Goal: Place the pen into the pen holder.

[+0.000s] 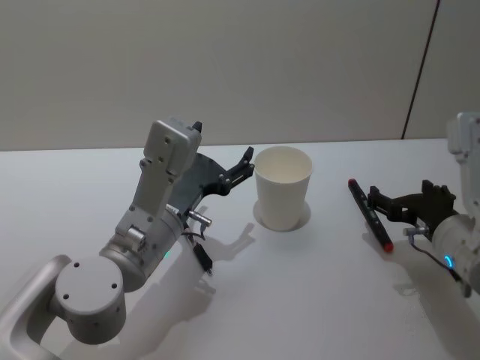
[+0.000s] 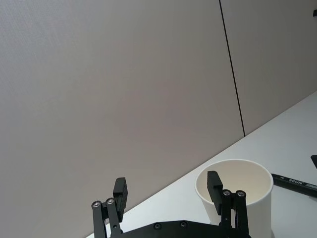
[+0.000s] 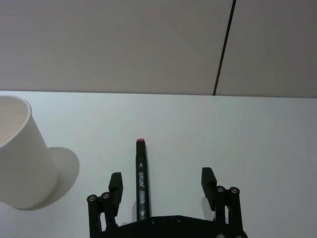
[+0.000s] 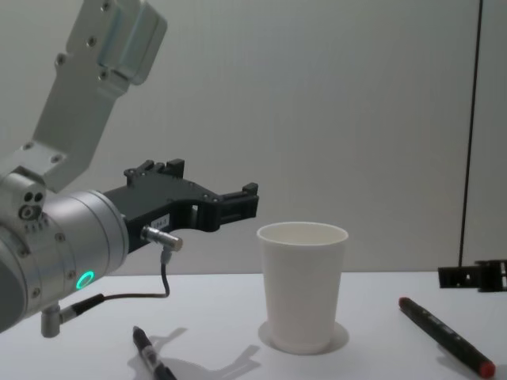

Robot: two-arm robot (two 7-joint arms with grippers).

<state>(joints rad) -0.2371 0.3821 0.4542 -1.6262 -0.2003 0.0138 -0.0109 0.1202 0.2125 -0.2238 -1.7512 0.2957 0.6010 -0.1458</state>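
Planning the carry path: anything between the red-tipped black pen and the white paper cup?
Bare white table between red-tipped black pen and white paper cup in head and chest views; right tool open at the pen.

A bare lab-like room. White table [image 3: 257, 139] under the right gripper [image 3: 162, 177]; beyond it, a plain grey panelled wall [image 3: 124, 44].
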